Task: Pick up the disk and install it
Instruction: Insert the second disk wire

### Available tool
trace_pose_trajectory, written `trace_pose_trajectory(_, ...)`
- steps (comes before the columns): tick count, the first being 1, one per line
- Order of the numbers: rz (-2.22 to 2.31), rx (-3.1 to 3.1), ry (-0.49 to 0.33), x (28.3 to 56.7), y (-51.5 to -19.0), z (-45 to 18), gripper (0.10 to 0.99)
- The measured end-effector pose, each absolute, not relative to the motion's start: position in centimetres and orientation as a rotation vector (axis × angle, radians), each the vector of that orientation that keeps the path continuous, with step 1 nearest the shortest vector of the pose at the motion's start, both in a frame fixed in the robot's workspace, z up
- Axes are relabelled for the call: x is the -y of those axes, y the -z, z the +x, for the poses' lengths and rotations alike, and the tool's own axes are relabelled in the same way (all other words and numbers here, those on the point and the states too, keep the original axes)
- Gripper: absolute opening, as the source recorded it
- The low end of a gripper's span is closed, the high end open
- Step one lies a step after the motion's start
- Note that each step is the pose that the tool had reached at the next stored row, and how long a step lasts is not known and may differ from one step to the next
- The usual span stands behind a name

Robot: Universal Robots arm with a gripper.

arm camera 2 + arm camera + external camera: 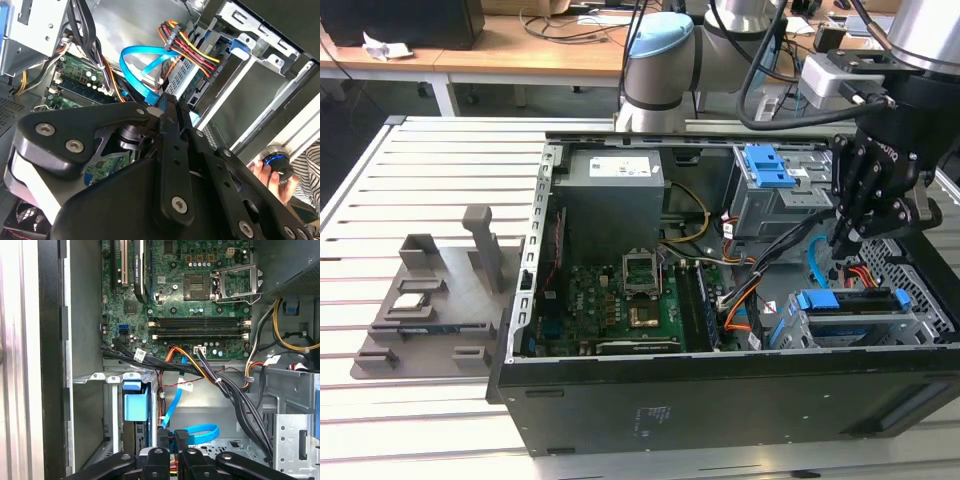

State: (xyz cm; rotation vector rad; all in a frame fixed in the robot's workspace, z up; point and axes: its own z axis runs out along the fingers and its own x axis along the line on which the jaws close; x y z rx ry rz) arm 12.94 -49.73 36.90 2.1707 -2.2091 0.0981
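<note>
The disk (850,299), seen by its blue side rails, lies in the grey drive bay (920,325) at the front right corner of the open computer case. My black gripper (842,243) hangs just above it and slightly towards the case's middle, with its fingers together and nothing between them. In both wrist views the fingertips (164,439) (170,107) meet over a looped blue data cable (197,432) and a bundle of red, yellow and black power wires (192,47).
The motherboard (620,300) covers part of the case floor. A second grey cage with a blue latch (770,165) stands at the back. A grey fixture (430,300) with small parts lies on the slatted table (430,180). A person's hand (262,175) holds a round knob beside the case.
</note>
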Motion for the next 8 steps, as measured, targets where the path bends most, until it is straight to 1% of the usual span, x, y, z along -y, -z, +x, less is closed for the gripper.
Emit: trace_pose_trajectory(8, 2.170, 2.208, -0.098, 51.3, -36.1, 13.5, 0.161)
